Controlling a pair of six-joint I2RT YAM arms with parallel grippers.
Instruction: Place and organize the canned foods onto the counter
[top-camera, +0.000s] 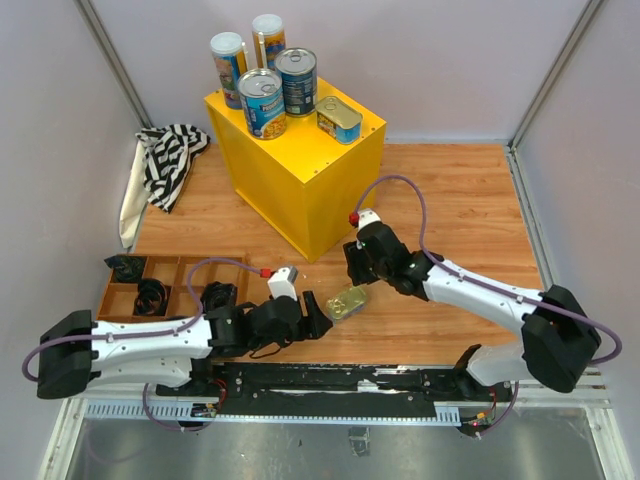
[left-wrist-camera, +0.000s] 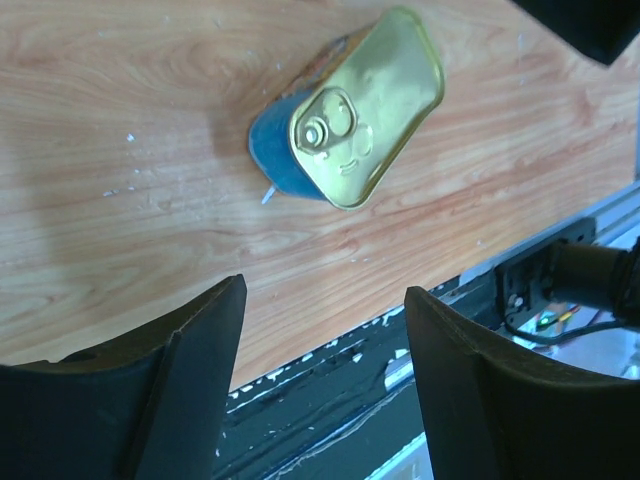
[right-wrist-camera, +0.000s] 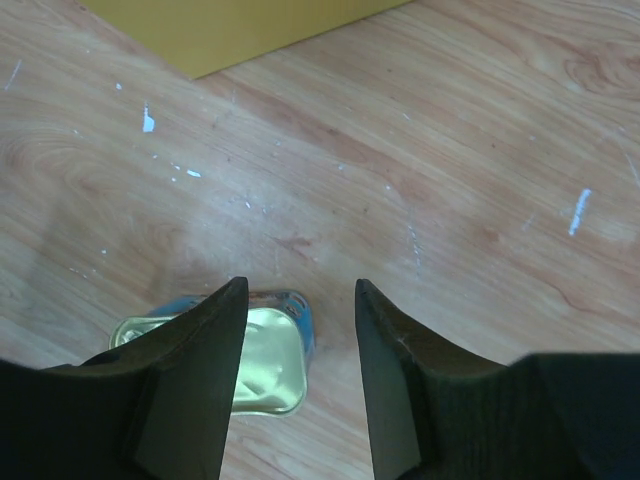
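The yellow counter (top-camera: 300, 170) carries two tall white-lidded cans (top-camera: 228, 65) (top-camera: 268, 38), two blue-labelled cans (top-camera: 262, 102) (top-camera: 297, 80) and one gold tin (top-camera: 338, 118). A second gold tin (top-camera: 346, 301) lies on the wooden table between the arms. It also shows in the left wrist view (left-wrist-camera: 365, 110) and in the right wrist view (right-wrist-camera: 265, 365). My left gripper (top-camera: 318, 318) (left-wrist-camera: 325, 290) is open and empty, just left of this tin. My right gripper (top-camera: 352, 268) (right-wrist-camera: 300, 285) is open and empty above it, with the tin partly hidden under its left finger.
A wooden compartment tray (top-camera: 190, 259) with small black objects sits at the near left. A striped cloth (top-camera: 170, 155) lies left of the counter. A black rail (top-camera: 330, 378) runs along the near edge. Grey walls close in the sides.
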